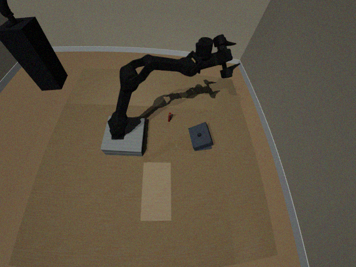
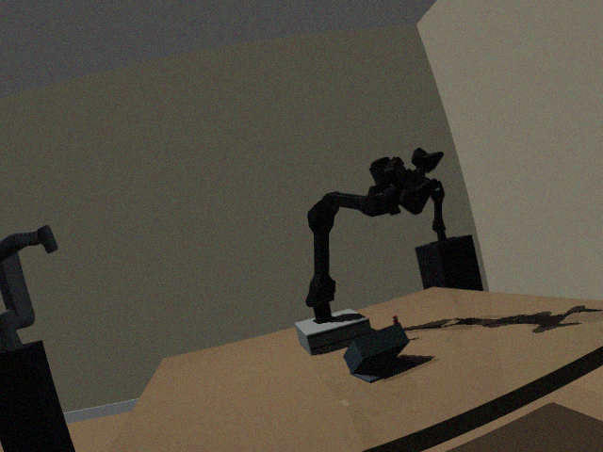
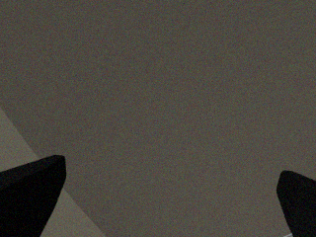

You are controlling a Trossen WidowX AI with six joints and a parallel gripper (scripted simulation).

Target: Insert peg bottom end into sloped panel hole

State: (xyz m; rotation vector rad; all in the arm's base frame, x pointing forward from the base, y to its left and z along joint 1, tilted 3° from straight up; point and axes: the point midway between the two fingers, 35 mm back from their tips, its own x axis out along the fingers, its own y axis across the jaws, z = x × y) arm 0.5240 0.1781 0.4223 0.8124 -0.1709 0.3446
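A small red peg (image 1: 169,117) (image 2: 395,319) stands upright on the table, between the arm's base and the sloped panel. In the exterior view its lower part is hidden behind the panel block. The blue-grey sloped panel (image 1: 202,142) (image 2: 377,347) has one dark hole (image 1: 199,134) in its face; the hole's exact shape is too small to tell. My gripper (image 1: 237,53) (image 2: 439,167) (image 3: 174,176) is open and empty, high above the table and far from the peg and panel. The wrist view shows neither peg nor panel, only walls between the fingers.
The arm stands on a pale box-shaped base (image 1: 132,146) (image 2: 335,330), left of the peg in the top view. A dark pedestal (image 1: 37,54) (image 2: 450,265) with another arm stands farther off. A second dark pedestal (image 2: 29,394) with a grey arm is at the left in the exterior view.
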